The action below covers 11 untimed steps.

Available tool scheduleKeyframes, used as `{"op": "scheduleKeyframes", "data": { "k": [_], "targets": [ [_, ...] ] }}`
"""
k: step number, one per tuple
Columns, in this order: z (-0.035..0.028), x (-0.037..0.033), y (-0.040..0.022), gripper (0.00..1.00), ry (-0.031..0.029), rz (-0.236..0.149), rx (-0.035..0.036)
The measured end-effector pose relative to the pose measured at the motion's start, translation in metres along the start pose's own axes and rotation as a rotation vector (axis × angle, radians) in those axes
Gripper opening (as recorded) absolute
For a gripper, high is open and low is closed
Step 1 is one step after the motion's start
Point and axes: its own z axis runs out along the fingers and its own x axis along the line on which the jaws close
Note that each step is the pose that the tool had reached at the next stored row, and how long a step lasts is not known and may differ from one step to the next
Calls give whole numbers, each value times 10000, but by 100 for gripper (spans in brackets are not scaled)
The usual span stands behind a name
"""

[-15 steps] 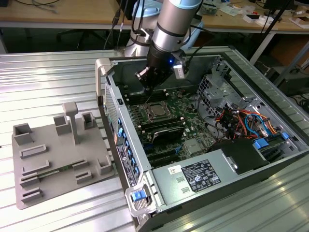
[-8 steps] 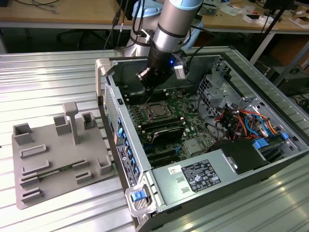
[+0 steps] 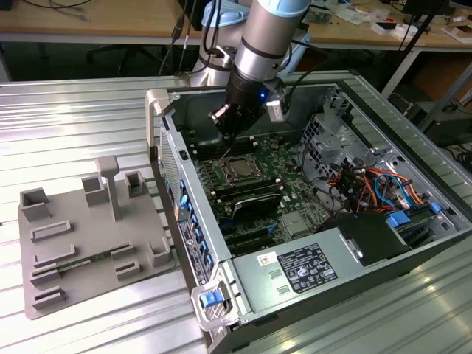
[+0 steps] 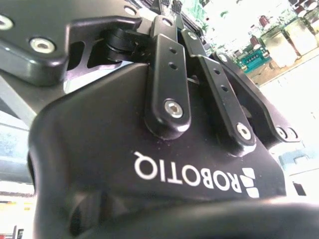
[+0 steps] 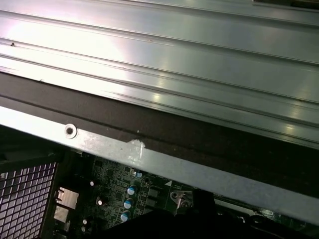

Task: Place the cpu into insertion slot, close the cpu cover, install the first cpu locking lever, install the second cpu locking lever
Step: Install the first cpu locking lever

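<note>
Ribbed metal table (image 3: 88, 125), open computer case (image 3: 413, 140), end effector (image 3: 225, 139) just above cpu (image 3: 237, 169), grip state unclear

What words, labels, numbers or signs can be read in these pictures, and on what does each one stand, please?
White logo, upside down in the second wrist view, on the gripper's black housing: a brand name, not quoted here.
Printed label on the power supply: too small to read.
Small white sticker beside that label: too small to read.
</note>
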Motion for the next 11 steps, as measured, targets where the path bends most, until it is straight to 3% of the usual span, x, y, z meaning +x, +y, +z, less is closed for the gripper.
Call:
{"op": "scheduleKeyframes", "data": {
  "k": [11],
  "targets": [
    [30, -56, -16, 11, 3, -82, 4]
  ]
}}
